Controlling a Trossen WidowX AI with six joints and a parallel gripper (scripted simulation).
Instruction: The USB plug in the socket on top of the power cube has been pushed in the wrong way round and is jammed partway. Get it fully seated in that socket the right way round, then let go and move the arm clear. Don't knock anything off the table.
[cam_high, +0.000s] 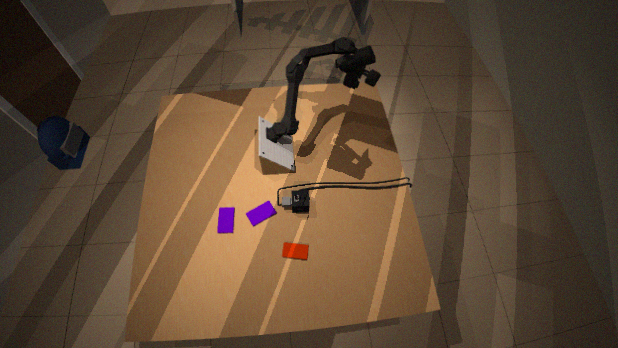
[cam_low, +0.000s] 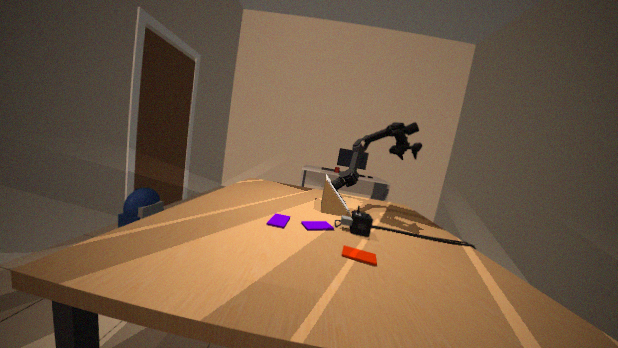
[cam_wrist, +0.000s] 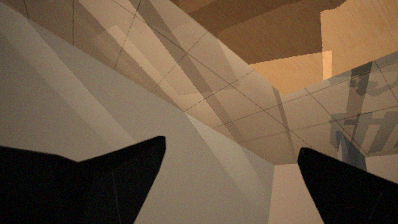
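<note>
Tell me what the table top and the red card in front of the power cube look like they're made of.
The table top looks like light wood or wood veneer with a matte finish: fine grain lines run along it, and the paler stripes are bands of light falling across it. The red card looks like thin plastic or stiff card, flat, uniformly colored and without shine; which one, the look leaves open.

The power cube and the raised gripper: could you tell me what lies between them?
In the top view, only bare table and the arm's shadow lie between the power cube and the open gripper; the cube's cable runs off sideways.
</note>
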